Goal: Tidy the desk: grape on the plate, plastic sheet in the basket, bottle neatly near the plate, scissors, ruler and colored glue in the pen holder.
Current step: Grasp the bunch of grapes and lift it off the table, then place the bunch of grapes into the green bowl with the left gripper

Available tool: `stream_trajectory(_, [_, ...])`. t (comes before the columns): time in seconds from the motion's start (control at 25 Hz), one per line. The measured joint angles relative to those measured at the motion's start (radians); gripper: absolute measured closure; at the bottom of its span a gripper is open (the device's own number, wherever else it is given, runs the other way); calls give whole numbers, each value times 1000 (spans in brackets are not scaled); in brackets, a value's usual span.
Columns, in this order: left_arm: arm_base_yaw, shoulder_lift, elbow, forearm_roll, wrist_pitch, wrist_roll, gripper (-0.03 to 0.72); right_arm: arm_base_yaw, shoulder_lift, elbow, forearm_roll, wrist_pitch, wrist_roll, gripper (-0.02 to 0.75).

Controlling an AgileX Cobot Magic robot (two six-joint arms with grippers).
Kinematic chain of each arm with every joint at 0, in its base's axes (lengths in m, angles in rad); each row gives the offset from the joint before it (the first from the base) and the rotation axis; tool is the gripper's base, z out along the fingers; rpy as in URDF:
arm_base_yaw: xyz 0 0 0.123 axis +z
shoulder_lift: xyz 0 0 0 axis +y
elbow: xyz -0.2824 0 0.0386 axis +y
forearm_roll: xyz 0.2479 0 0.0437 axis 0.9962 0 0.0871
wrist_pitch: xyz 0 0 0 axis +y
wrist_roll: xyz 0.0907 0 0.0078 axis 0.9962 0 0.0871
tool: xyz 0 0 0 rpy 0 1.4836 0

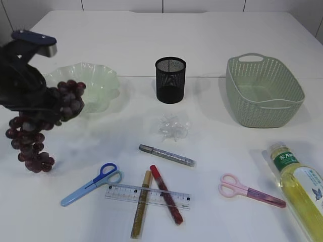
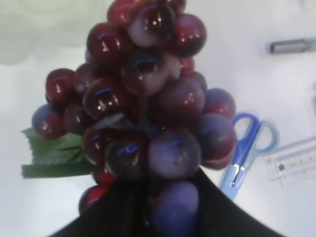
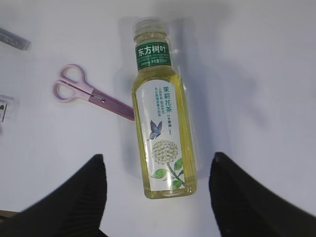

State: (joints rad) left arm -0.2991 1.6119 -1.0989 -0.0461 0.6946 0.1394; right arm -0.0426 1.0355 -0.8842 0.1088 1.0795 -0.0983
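left arm sits at the far left of the exterior view, raised off the table, left gripper (image 1: 38,108) clamped on the grape (image 1: 40,123) bunch; the bunch hangs clear of the surface, its top just beside the front rim of the plate (image 1: 98,75), its lower end dangling toward the near left table edge. in the left wrist view the grapes fill the frame with the dark jaws closing in from below. right gripper (image 3: 158,192) hovers above the bottle (image 3: 160,113), jaws spread wide on either side of its base and gripping nothing; the bottle lies flat at the right front corner, cap pointing away from the gripper. pink scissors (image 1: 250,191) lie just left of the bottle. pen holder (image 1: 170,79) stands upright mid-table, basket (image 1: 262,91) to its right, plastic sheet (image 1: 173,126) crumpled just in front of the holder. front centre is crowded: blue scissors (image 1: 91,184), ruler (image 1: 147,195), with gold glue (image 1: 141,212) and red glue (image 1: 166,194) crossing it, silver glue (image 1: 166,155) behind them. bare table runs behind the plate, holder and basket, and between plate and holder.
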Motion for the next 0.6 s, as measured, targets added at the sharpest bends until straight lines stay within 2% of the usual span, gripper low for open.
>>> stream_trajectory(0.12, [0,-54,-49,0,4,-22,519,0,0,0,0,0,0,226])
stream_trajectory(0.36, [0,-85,-239,12,-1,-54,520,0,0,0,0,0,-2,226])
stream_trajectory(0.6, [4,-17,-429,205,-100,-184,520,0,0,0,0,-9,-2,226])
